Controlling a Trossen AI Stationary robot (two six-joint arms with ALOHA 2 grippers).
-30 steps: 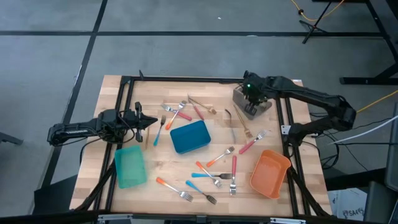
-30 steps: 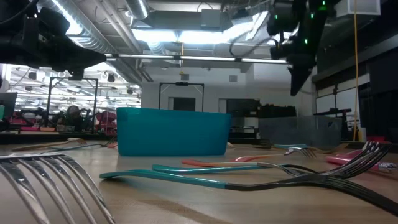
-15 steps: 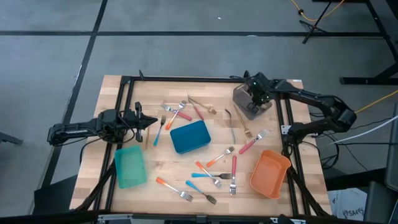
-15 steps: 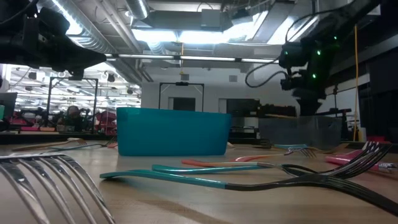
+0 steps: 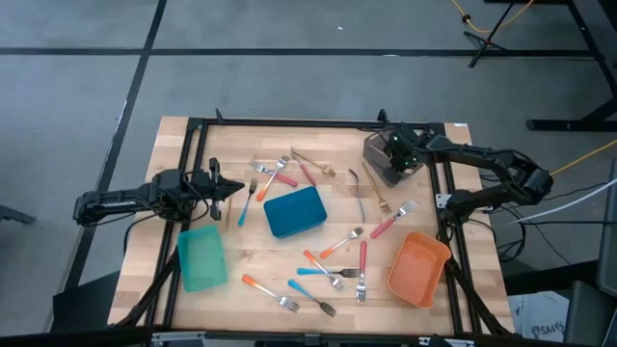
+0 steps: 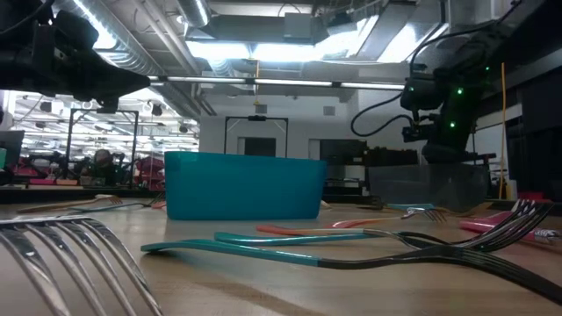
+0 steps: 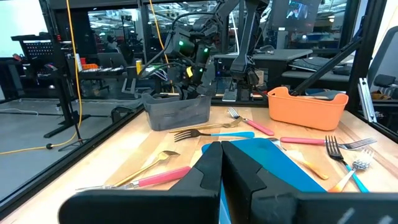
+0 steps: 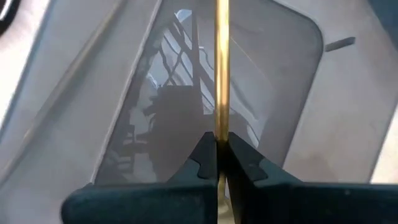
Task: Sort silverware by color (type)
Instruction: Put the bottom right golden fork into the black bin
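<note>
Right wrist view shows our right gripper (image 8: 217,163) pinched tight on a slim all-gold metal utensil (image 8: 221,74), whose long axis runs straight out ahead of the fingertips, over the floor of the grey rectangular plastic bin (image 8: 273,81) lying just beyond them. We judge release into that bin comes next. Our left gripper (image 7: 221,163) waits fully closed and empty, well apart, with nothing between its fingers

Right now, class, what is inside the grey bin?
The right tool, shut on a gold utensil, hangs over the grey bin. The bin's floor shows only reflections; the utensil's far end runs out of view, and the arm covers part of the bin from above.
</note>
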